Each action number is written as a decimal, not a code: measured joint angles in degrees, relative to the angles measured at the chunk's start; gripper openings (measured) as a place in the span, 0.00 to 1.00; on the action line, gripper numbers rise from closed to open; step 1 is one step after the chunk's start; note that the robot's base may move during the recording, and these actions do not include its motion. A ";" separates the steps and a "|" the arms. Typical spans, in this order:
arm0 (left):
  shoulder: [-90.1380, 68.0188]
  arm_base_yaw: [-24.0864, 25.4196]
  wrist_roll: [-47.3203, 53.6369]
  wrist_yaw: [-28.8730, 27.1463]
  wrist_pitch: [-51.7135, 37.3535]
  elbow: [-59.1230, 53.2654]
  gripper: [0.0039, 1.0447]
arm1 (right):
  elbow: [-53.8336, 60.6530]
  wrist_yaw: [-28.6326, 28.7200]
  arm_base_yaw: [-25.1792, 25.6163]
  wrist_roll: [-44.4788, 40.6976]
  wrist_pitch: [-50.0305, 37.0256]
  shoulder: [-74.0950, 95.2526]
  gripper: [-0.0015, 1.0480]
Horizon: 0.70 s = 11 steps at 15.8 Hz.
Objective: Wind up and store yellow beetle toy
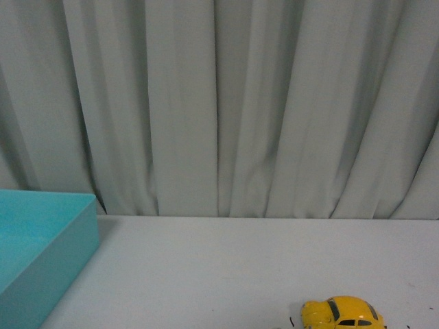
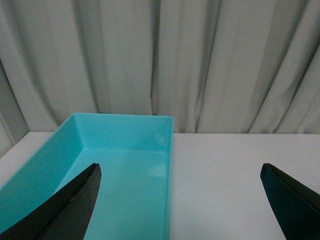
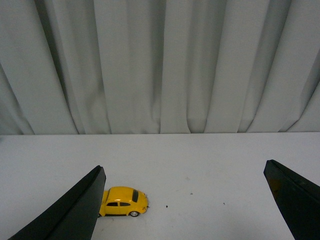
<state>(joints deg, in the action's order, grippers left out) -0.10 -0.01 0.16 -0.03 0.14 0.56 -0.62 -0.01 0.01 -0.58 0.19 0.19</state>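
Resting on matte white table (image 1: 206, 274): glossy, rounded yellow beetle toy (image 1: 341, 313).

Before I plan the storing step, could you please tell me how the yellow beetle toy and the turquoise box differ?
The yellow beetle toy is small, rounded and glossy yellow; the turquoise box is far larger, straight-walled and open-topped. The toy sits on the robot's right, while the box sits on its left, well apart from it. Both rest on the white table.
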 joint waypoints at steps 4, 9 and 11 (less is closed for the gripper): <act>-0.02 0.00 0.00 0.00 0.02 0.00 0.94 | 0.00 0.00 0.00 0.00 0.00 0.02 0.94; 0.00 0.00 0.00 0.00 0.02 0.00 0.94 | 0.00 0.00 0.00 0.00 0.00 0.02 0.94; -0.02 0.00 0.00 0.00 0.04 0.00 0.94 | 0.00 0.00 0.00 0.00 0.02 0.02 0.94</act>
<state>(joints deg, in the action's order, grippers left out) -0.12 -0.01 0.16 -0.03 0.19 0.56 -0.62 -0.01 0.01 -0.58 0.21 0.21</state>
